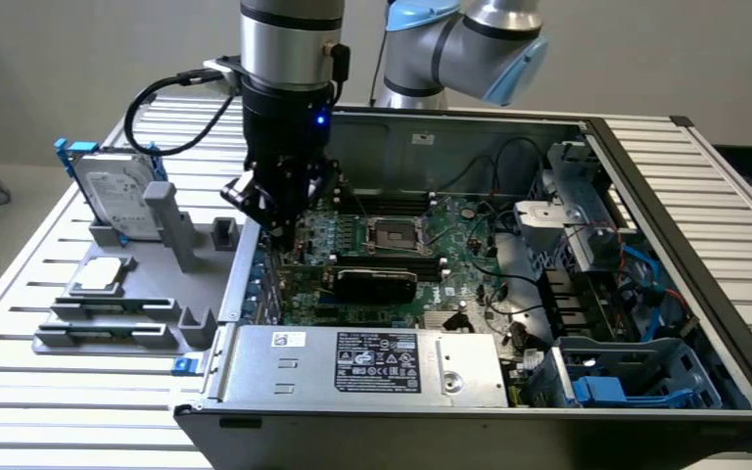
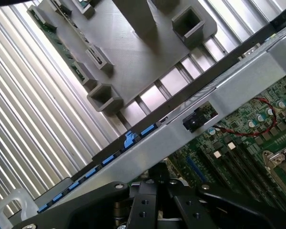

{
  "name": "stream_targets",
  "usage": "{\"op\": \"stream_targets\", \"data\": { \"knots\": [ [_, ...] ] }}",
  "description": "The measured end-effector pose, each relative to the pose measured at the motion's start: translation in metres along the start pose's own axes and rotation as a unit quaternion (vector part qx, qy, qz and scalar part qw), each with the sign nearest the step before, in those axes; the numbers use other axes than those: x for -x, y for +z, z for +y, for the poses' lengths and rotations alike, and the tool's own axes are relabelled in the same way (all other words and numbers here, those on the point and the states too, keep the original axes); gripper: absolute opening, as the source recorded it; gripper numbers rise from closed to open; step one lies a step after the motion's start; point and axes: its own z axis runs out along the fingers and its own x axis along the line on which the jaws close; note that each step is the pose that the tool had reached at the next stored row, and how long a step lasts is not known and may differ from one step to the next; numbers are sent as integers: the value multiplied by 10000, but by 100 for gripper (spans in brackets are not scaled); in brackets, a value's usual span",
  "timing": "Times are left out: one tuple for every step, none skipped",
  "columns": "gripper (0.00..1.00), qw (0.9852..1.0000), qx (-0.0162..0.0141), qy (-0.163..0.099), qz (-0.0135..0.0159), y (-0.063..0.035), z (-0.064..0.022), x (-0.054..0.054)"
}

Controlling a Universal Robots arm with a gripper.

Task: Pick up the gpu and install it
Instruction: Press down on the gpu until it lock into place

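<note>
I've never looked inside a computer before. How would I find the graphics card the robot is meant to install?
Start at the open computer case on the slatted table. On the green motherboard inside, just beyond the silver power supply at the near edge, lies the gpu. It is the low black block beside the robot's gripper, unlike the bare square processor socket behind it.

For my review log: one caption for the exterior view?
Pincer shut, lowered inside the open case over the motherboard.
</note>
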Motion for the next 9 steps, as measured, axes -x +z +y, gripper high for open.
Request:
{"op": "stream_targets", "data": {
  "knots": [
    [11,10000,3,22,1,3,0,1],
    [11,10000,5,41,3,5,0,1],
    [11,10000,7,59,5,7,0,1],
    [11,10000,9,76,7,9,0,2],
    [11,10000,10,93,8,12,0,3],
    [11,9999,11,108,8,16,0,4],
    [11,9999,12,123,10,18,0,4],
    [11,9999,13,138,12,20,0,5],
    [11,9999,14,151,13,21,1,5]
  ]
}}
